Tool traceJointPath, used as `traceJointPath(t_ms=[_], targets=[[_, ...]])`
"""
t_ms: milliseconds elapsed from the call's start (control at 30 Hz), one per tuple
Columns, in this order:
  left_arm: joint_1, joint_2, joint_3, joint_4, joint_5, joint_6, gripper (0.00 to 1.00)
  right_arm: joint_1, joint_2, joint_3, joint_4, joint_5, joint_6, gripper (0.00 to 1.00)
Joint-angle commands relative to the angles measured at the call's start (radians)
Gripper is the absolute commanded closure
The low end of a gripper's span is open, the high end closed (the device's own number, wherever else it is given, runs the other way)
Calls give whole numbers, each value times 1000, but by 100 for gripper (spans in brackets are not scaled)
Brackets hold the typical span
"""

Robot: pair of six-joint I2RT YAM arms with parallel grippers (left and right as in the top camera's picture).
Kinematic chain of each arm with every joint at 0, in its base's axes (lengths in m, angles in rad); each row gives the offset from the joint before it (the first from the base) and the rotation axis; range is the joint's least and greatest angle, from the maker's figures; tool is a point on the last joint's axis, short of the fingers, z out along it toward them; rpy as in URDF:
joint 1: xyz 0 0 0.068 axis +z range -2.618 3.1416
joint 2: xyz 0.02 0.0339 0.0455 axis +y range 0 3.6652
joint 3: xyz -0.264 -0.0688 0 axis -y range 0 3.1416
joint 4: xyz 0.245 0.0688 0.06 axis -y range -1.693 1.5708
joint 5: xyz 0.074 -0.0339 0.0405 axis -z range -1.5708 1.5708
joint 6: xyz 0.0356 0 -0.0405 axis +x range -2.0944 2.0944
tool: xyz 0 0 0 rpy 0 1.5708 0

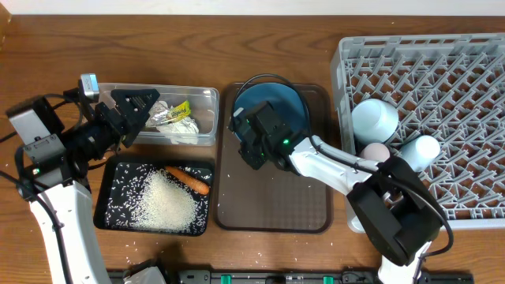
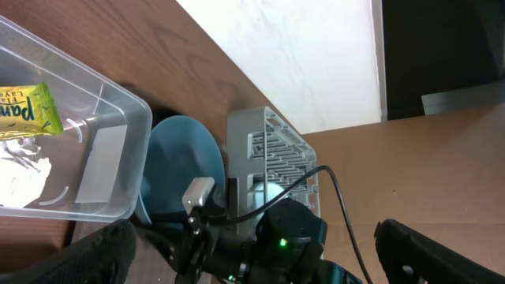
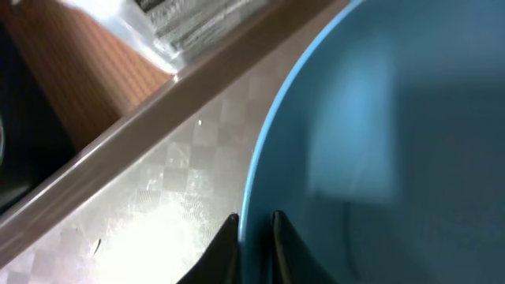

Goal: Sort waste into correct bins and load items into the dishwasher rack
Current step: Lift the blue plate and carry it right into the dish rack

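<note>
The large blue plate [image 1: 278, 101] lies at the far end of the brown serving tray [image 1: 276, 197]. My right gripper [image 1: 246, 130] is shut on the plate's left rim; in the right wrist view its two dark fingers [image 3: 255, 225] pinch the plate's edge [image 3: 371, 142]. My left gripper [image 1: 144, 110] hangs open over the left part of the clear tub [image 1: 203, 95] and holds nothing. The tub holds a green-yellow wrapper [image 1: 182, 110] and white tissue [image 1: 175, 130]. Rice [image 1: 166, 201] and a carrot piece [image 1: 188, 179] lie in the black tray [image 1: 106, 201].
The grey dishwasher rack [image 1: 450, 63] fills the right side. In its near left part are a light-blue bowl [image 1: 375, 118], a pink cup [image 1: 375, 151] and a blue cup [image 1: 420, 149]. A few rice grains lie scattered on the table by the black tray.
</note>
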Motion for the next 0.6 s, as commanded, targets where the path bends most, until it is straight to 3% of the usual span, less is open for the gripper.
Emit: traceJointPath(t_ms=[0, 33, 233, 567], targets=[[5, -6, 9, -1, -1, -9, 2, 8, -29, 14, 0, -2, 6, 94], [5, -6, 9, -1, -2, -9, 2, 8, -43, 14, -1, -2, 6, 99], [5, -6, 9, -1, -2, -9, 1, 7, -155, 14, -27, -50, 6, 99], [5, -6, 9, -1, -2, -9, 1, -148, -448, 14, -87, -413, 74, 99]])
